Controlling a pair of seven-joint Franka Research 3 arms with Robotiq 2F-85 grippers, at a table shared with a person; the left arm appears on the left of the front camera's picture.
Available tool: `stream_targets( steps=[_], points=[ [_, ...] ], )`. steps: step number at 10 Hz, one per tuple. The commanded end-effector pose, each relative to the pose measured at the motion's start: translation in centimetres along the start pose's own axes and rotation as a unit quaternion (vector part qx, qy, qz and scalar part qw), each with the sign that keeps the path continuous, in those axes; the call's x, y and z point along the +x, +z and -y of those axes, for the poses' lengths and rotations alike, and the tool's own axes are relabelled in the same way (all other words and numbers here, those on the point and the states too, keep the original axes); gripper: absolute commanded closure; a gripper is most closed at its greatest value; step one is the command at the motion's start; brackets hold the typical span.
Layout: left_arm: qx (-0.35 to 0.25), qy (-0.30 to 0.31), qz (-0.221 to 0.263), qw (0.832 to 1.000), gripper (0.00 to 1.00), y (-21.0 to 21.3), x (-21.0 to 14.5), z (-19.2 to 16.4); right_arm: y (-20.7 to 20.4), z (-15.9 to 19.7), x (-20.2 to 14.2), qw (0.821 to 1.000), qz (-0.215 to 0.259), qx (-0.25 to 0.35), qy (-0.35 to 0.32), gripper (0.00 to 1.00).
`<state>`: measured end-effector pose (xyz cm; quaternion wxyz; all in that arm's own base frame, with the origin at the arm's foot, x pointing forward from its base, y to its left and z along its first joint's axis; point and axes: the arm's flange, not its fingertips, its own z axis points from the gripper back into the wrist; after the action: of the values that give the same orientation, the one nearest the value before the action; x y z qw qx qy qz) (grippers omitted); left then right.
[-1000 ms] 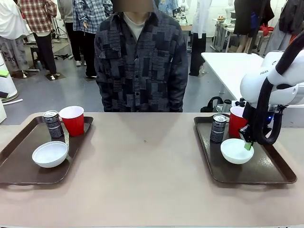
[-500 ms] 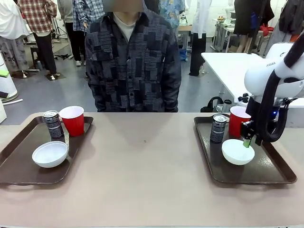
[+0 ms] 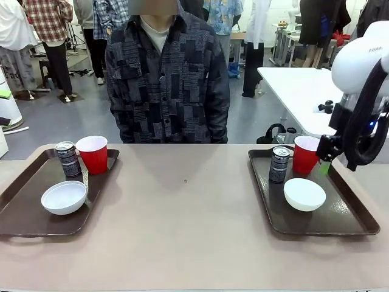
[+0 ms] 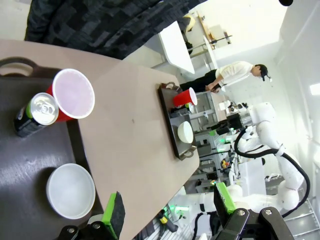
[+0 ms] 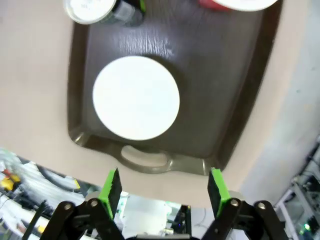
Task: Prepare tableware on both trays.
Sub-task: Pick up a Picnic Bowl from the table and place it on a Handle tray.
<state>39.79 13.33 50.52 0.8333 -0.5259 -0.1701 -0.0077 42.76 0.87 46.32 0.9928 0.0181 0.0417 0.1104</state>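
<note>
The right gripper (image 5: 164, 200) is hanging with its jaws spread wide and gripping nothing, directly above the right tray (image 5: 240, 115). Below it the white bowl (image 5: 136, 97) is sitting flat on its own, with the can (image 5: 97, 9) and red cup (image 3: 305, 154) beyond it, so this set looks complete. The left gripper (image 4: 170, 210) is likewise gaping empty above the left tray (image 4: 30, 165), whose bowl (image 4: 71, 190), can (image 4: 34, 114) and cup (image 4: 71, 95) are lying just ahead of its fingers.
</note>
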Motion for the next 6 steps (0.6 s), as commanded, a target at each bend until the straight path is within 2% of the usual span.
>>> stream_targets(
  steps=[1,6],
  points=[
    [-0.001,-0.003,-0.005,1.0,0.05,0.27,-0.06,0.11,1.78,-0.12,-0.62,1.0,-0.009,-0.004,-0.014,0.0],
    [-0.001,-0.003,-0.005,1.0,0.05,0.27,-0.06,0.11,2.27,-0.26,-0.87,1.0,-0.002,0.001,-0.004,0.0]
  ],
)
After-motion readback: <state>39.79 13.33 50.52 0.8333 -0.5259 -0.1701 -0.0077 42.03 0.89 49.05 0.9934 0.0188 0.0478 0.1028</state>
